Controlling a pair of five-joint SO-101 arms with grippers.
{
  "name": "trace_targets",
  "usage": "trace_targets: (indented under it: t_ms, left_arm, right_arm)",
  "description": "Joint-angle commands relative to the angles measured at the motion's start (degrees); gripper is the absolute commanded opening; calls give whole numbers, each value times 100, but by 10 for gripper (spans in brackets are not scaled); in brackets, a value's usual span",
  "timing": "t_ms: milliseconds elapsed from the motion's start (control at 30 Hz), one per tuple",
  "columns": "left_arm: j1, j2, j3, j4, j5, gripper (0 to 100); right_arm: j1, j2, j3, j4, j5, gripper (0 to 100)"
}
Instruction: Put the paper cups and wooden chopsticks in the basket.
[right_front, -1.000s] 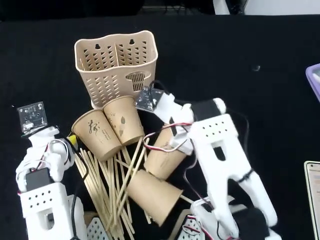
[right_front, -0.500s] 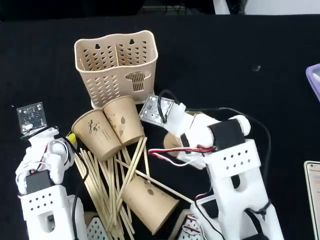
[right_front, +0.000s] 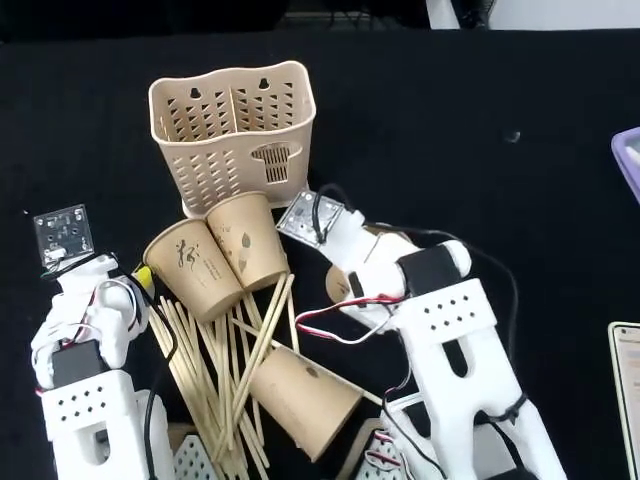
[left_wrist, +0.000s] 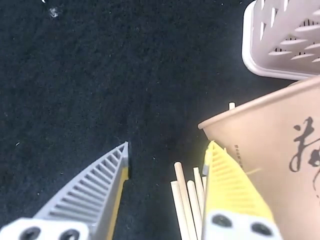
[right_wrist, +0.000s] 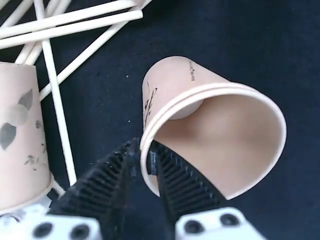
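I see the right gripper (right_wrist: 142, 150) clenched on the rim of one paper cup (right_wrist: 215, 135), which is on its side, near and right of the basket (right_front: 225, 165). The left gripper (left_wrist: 169, 150) is released, with fingers apart, just left of two other cups (right_front: 190, 265) lying just near the basket. The wooden chopsticks (right_front: 225, 370) are spread on the black table (right_front: 500, 100), with a fourth cup (right_front: 300, 395) lying across them.

Black bench (right_front: 520, 90), with a purple tub (right_front: 629, 160) corner at the right edge and a pale flat card (right_front: 626, 362) lower along that edge
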Motion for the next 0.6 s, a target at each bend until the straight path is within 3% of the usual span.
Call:
trace_targets:
  t_ms: [0, 233, 367, 567]
  left_arm:
    - [4, -35, -40, -97, 62, 245]
    - [4, -35, -40, -97, 62, 245]
    - [4, -35, -40, -97, 62, 245]
    - [4, -35, -40, -97, 62, 245]
  right_arm:
    - [88, -233, -664, 132, -334, 11]
    - [53, 127, -4796, 1987, -369, 11]
    - [9, 1121, -6633, 1908, -826, 11]
    - [-659, 2985, -9297, 1741, -1160, 11]
